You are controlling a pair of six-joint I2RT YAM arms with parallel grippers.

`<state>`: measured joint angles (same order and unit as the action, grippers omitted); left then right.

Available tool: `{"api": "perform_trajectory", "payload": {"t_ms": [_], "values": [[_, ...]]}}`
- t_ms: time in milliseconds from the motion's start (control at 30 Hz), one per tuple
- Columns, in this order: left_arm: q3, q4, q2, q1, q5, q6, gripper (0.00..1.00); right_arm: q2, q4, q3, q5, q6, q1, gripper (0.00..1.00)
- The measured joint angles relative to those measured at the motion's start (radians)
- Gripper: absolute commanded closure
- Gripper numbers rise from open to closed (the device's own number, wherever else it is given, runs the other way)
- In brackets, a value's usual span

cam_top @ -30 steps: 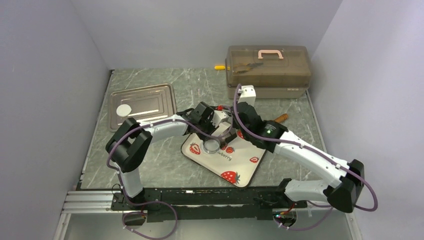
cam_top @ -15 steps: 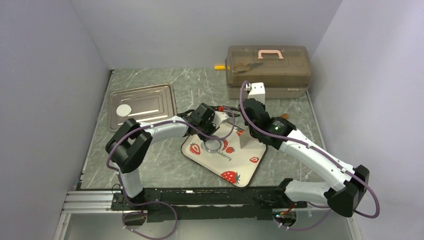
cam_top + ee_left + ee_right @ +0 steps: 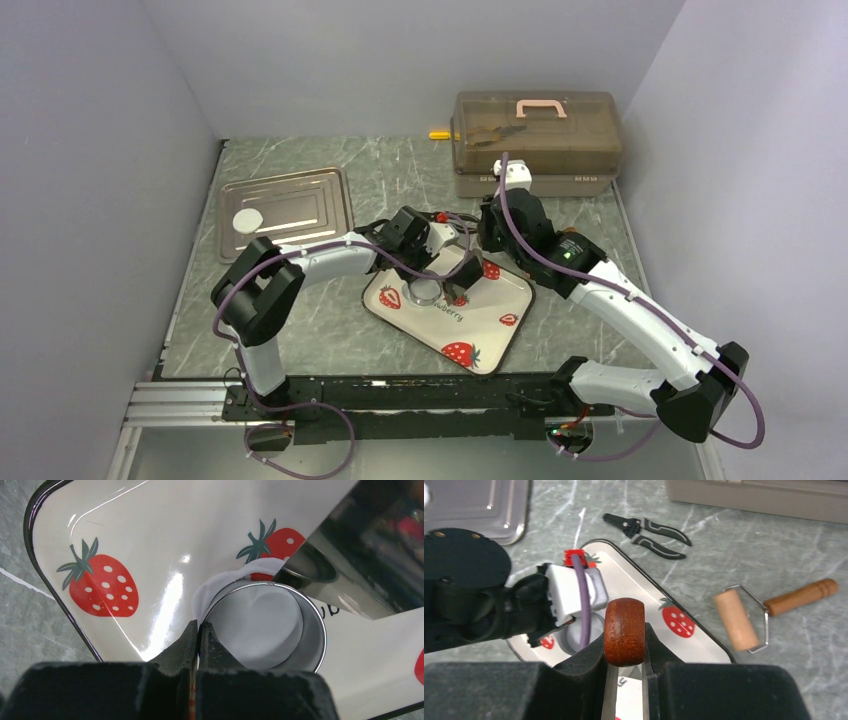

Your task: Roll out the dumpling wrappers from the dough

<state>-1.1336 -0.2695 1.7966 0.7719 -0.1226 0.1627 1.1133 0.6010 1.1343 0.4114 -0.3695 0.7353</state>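
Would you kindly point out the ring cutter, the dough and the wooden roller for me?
ring cutter [image 3: 314, 635]: left wrist view, inner right wall.
dough [image 3: 260, 627]: left wrist view, white patch inside the ring.
wooden roller [image 3: 735, 620]: right wrist view, pale barrel.

Plain pale lilac walls [image 3: 400, 60] box in a grey-green marbled tabletop [image 3: 390, 165], evenly lit, seemingly from overhead.

Worktop [image 3: 400, 170]: grey-green marble pattern, walls on three sides.
Back left: flat metal baking tray [image 3: 300, 205].
Back right: brown translucent toolbox [image 3: 535, 140] with pink handle, near the rear wall. A yellow item [image 3: 438, 134] lies just beside its left rear corner, identity unclear.
Centre: strawberry-print tray [image 3: 485, 335], set cornerwise.
Behind that tray: black pliers [image 3: 628, 525], lying flat.
To its right: wooden roller [image 3: 735, 620] with wire frame and handle, apart from the tray.
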Motion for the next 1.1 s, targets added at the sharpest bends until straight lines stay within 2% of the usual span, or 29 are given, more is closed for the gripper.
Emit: {"api": "perform_trajectory", "payload": {"t_ms": [200, 533, 800, 1000, 1100], "values": [[0.000, 0.000, 0.000, 0.000, 0.004, 0.000, 1.00, 0.005, -0.059, -0.026, -0.022, -0.042, -0.008, 1.00], [0.000, 0.000, 0.000, -0.005, 0.013, -0.002, 1.00, 0.013, -0.227, -0.151, 0.055, -0.069, -0.005, 1.00], [0.001, 0.005, 0.000, -0.004, 0.023, 0.021, 1.00, 0.074, -0.134, -0.065, 0.198, -0.008, 0.045, 1.00], [0.010, 0.037, 0.000, -0.002, 0.025, 0.039, 1.00, 0.063, -0.103, -0.054, 0.230, 0.024, -0.006, 1.00], [0.013, 0.043, 0.000, -0.002, 0.023, 0.047, 1.00, 0.032, -0.059, -0.054, 0.278, 0.092, -0.056, 1.00]]}}
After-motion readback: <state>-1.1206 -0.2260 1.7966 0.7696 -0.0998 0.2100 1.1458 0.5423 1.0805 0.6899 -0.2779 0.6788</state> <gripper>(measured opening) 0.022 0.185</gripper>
